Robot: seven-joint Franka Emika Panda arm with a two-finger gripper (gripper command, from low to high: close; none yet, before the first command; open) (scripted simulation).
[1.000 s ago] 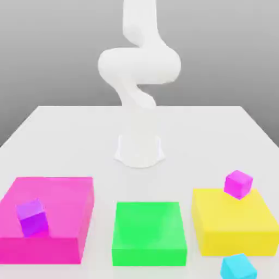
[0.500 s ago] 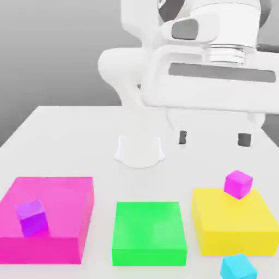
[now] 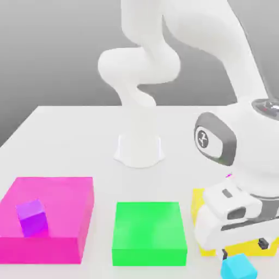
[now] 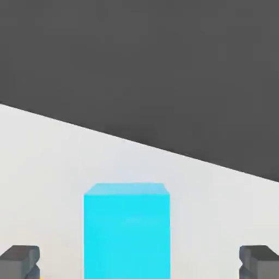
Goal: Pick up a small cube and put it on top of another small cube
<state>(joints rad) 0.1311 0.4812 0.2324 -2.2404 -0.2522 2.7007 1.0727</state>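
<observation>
Just in front of the yellow block (image 3: pixel 197 218), by the bottom edge of the exterior view, you have the small cyan cube (image 3: pixel 238 268). Your gripper (image 3: pixel 244 249) hangs close to that same block, over its front part and near the cyan cube, released, with its two fingers spread wide and nothing between them gripped. The hand view shows you the cube lying between the lines of the two fingertips (image 4: pixel 20 260). Toward the exterior view's left of the yellow block you have the green block (image 3: pixel 149 231), and well beyond that the pink block (image 3: pixel 49 212), with the violet cube (image 3: pixel 32 217) on it. Behind the green block, farther back, stands the arm's base (image 3: pixel 139 150) on the white table (image 3: pixel 65 141).
</observation>
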